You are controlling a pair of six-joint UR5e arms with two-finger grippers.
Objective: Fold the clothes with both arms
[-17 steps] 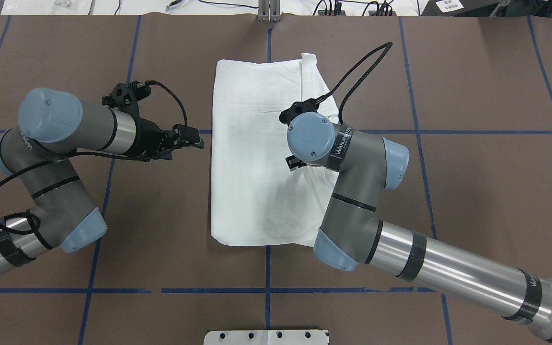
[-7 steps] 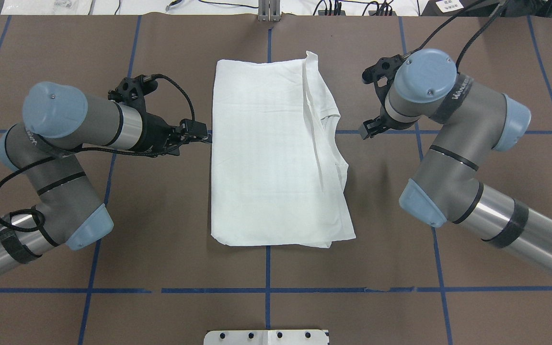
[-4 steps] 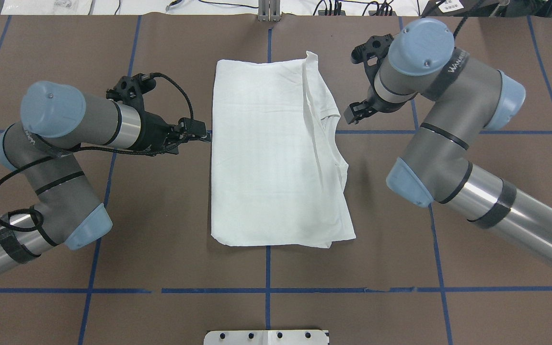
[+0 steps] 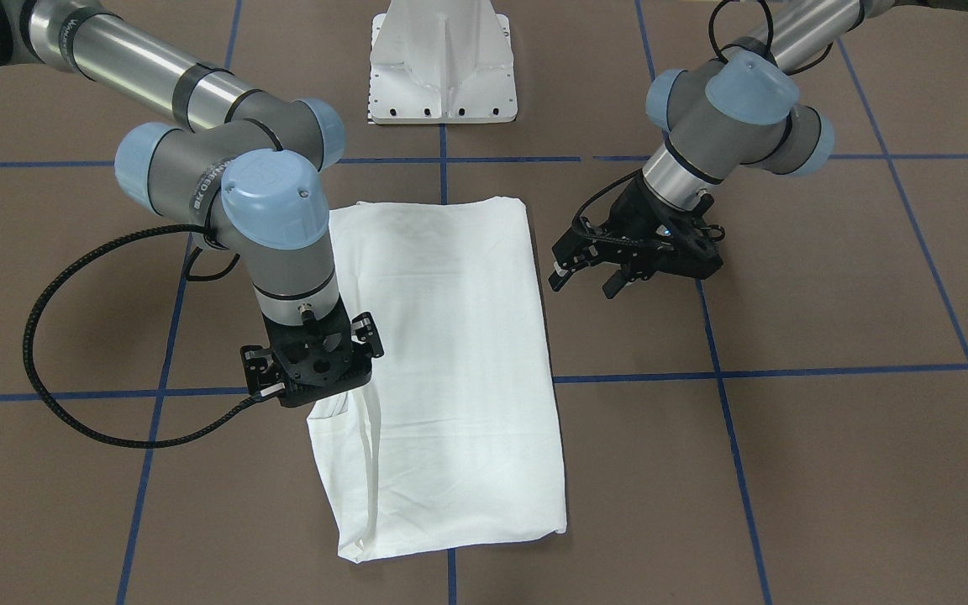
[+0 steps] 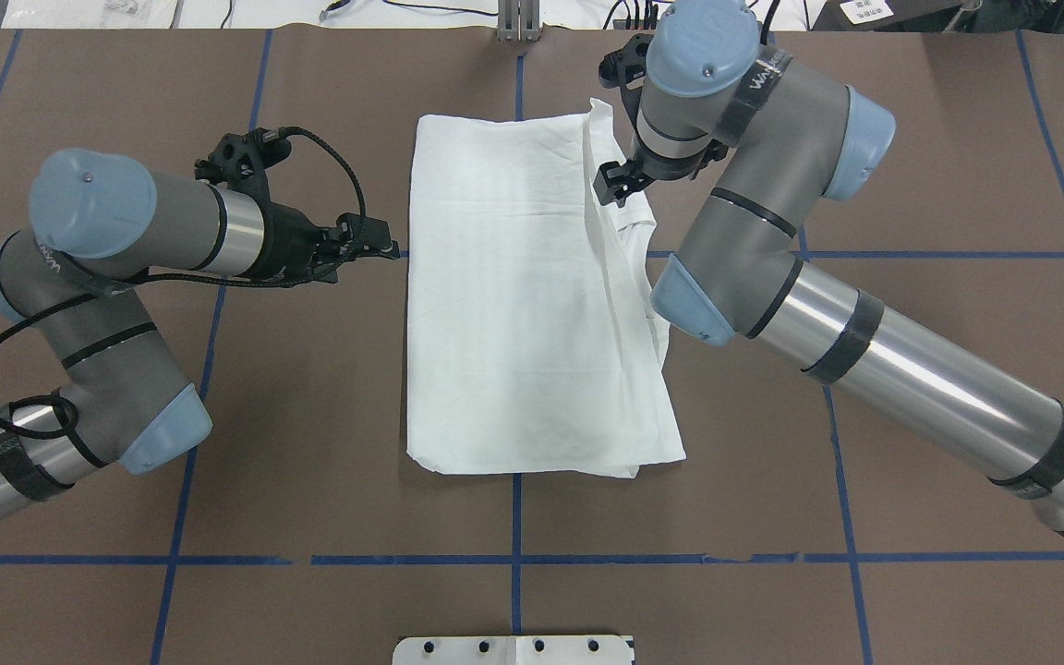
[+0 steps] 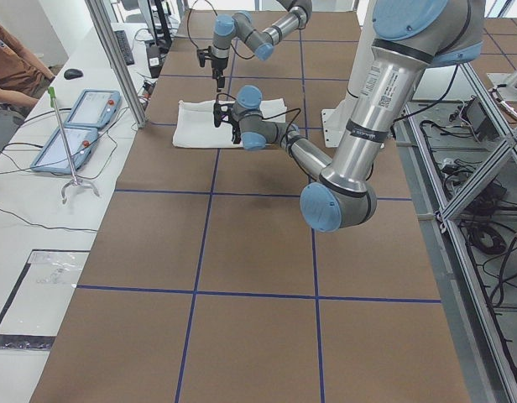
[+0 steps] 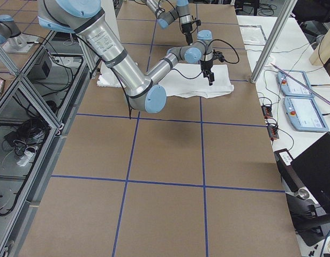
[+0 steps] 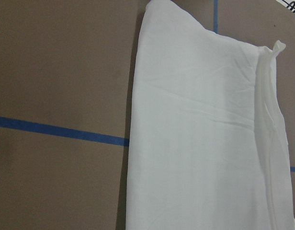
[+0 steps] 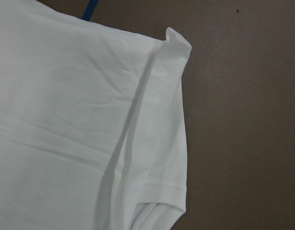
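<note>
Now, shirt (image 5: 513, 305) is laid folded flat at table (image 5: 911, 139) centre, L gripper (image 4: 582, 287) held open & empty just beside its edge, R gripper (image 5: 612, 182) hung over its layered far-right edge, open & empty.

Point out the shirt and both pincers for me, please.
shirt (image 5: 513, 305), overhead view, on the flat middle of the folded cloth.
left pincer (image 4: 582, 284), front-facing view, midway between its two fingertips.
right pincer (image 5: 610, 185), overhead view, at its fingertips, over the shirt's far right part.
</note>
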